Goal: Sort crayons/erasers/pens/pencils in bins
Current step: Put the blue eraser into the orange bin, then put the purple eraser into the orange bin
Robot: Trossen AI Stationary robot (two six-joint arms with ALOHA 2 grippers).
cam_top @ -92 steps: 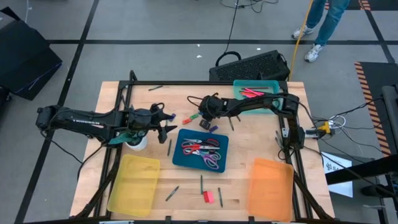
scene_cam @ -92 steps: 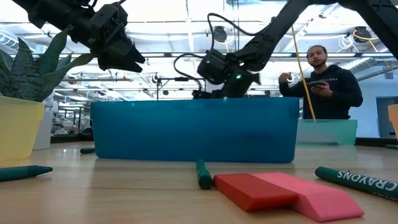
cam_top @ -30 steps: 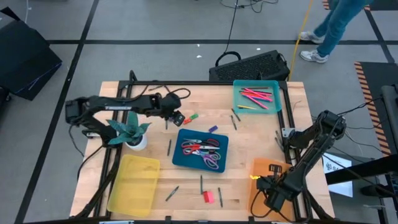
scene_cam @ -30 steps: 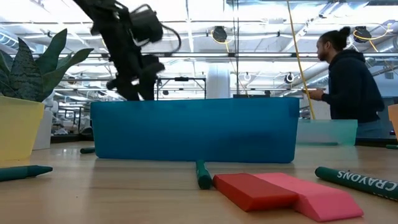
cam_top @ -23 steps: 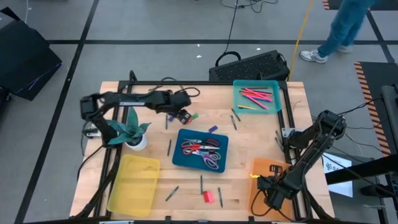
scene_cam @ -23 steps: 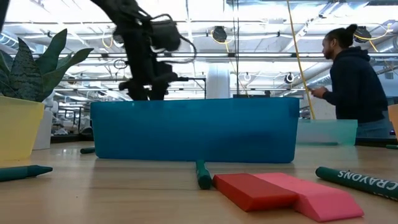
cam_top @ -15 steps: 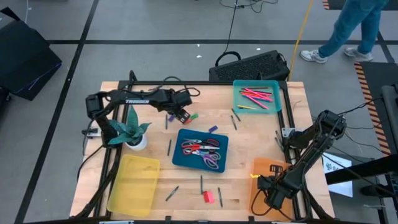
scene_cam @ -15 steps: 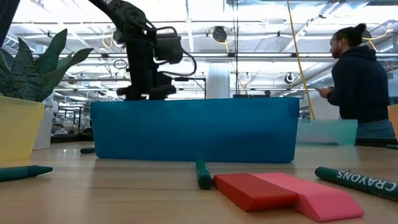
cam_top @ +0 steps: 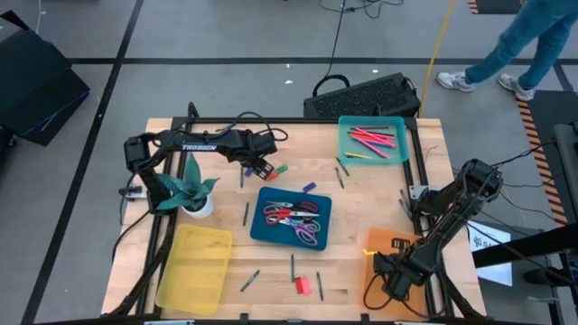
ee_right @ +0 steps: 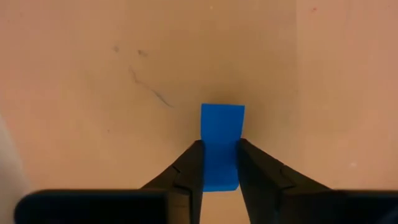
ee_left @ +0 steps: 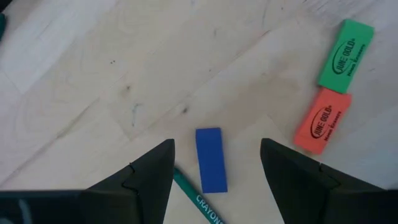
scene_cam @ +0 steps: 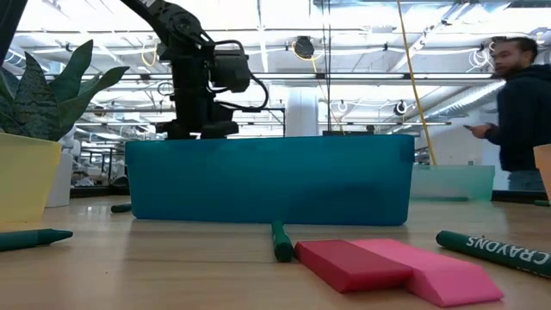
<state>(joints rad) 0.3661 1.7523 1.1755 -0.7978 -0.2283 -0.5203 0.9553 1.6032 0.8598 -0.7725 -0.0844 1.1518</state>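
Left gripper (ee_left: 214, 171) jaws spread wide; right gripper (ee_right: 219, 165) jaws clamped.

A blue eraser (ee_left: 210, 159) lies flat on the bare wood at the far side of the table, a crayon tip touching its near end. Beside it, a green eraser (ee_left: 346, 54) and an orange-red eraser (ee_left: 323, 120) sit end to end, printed sides up. Down at the near edge, a red eraser (scene_cam: 353, 264) and a pink eraser (scene_cam: 439, 274) lie side by side, touching. Another blue eraser (ee_right: 222, 145) is pinched upright over the orange bin (cam_top: 391, 244) at near right. The yellow bin (cam_top: 195, 267) sits near left, the dark blue bin (cam_top: 262, 224) mid-table, the teal bin (cam_top: 347, 150) far right with pink sticks inside.
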